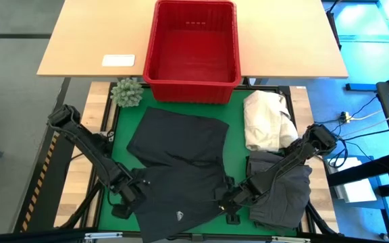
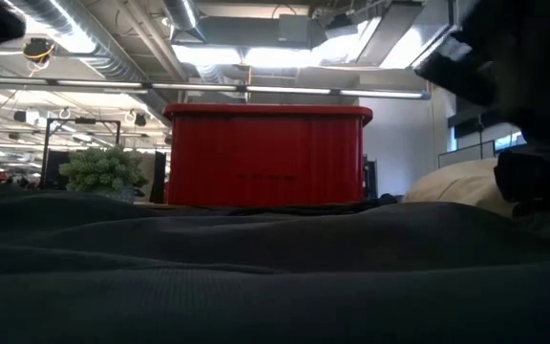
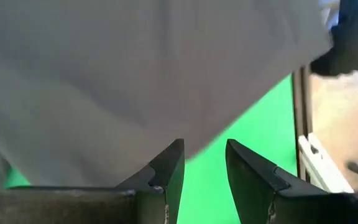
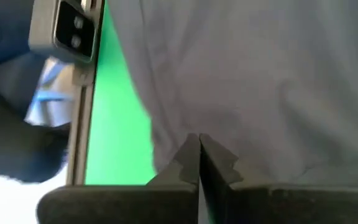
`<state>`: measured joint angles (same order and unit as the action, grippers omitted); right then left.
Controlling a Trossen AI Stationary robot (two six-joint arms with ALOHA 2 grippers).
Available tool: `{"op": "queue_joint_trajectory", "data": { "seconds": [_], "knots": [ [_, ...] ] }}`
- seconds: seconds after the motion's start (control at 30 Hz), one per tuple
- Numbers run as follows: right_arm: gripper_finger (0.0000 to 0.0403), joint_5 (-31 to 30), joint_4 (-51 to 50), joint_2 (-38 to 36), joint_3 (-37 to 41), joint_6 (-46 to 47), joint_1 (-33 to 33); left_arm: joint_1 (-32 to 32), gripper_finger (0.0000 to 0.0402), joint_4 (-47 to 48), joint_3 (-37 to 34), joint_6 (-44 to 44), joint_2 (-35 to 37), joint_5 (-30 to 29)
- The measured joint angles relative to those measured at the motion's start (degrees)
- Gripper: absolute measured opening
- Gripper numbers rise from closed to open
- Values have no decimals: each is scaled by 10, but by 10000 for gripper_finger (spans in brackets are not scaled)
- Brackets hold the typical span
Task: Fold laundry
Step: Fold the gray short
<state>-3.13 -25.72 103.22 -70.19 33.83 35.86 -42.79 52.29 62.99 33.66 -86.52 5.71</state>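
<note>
1. 2 dark garments are showing: a black garment [image 1: 181, 172] is lying spread on the green mat [image 1: 238, 115] just in front of the red basket [image 1: 192, 50], a grey garment [image 1: 286, 192] to its right.
2. 1 cream cloth heap [image 1: 265, 120] and 1 small plant [image 1: 127, 92] are flanking the basket's front.
3. The left gripper [image 1: 135, 192] is sitting at the black garment's left edge, fingers apart with nothing between them; the right gripper [image 1: 231, 199] is pressing closed at its right edge.

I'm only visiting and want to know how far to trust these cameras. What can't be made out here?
- High view: the dark garment runs off the bottom edge.
- Low view: its cloth fills the foreground, hiding the table.
- Right wrist view: the right gripper is shut, but whether it pinches cloth is unclear.
- High view: the logo on the garment is too small to read.
</note>
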Motion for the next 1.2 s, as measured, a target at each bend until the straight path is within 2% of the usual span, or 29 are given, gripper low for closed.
{"op": "queue_joint_trajectory", "data": {
  "seconds": [0.13,0.27,0.33,0.47,0.63,0.8,0.97,1.2],
  "knots": [
    [28,-39,0,0,-23,-48,0,-17,111,-20,13,-7,0,-29],
    [80,-40,1,0,-28,-58,1,-40,111,-84,13,16,0,-42],
    [114,-40,13,0,-28,-58,1,-58,111,-130,13,18,0,-71],
    [178,-36,45,2,-29,-58,2,-99,111,-212,14,21,-4,-175],
    [232,-26,55,2,-29,-58,2,-139,111,-260,14,22,-19,-192],
    [252,-23,61,5,-29,-57,6,-157,117,-266,14,65,-43,-254],
    [253,-23,67,16,-29,-57,17,-158,146,-309,14,72,-83,-245],
    [253,-30,67,27,-29,-52,39,-156,219,-341,14,98,-130,-214]
  ]
}}
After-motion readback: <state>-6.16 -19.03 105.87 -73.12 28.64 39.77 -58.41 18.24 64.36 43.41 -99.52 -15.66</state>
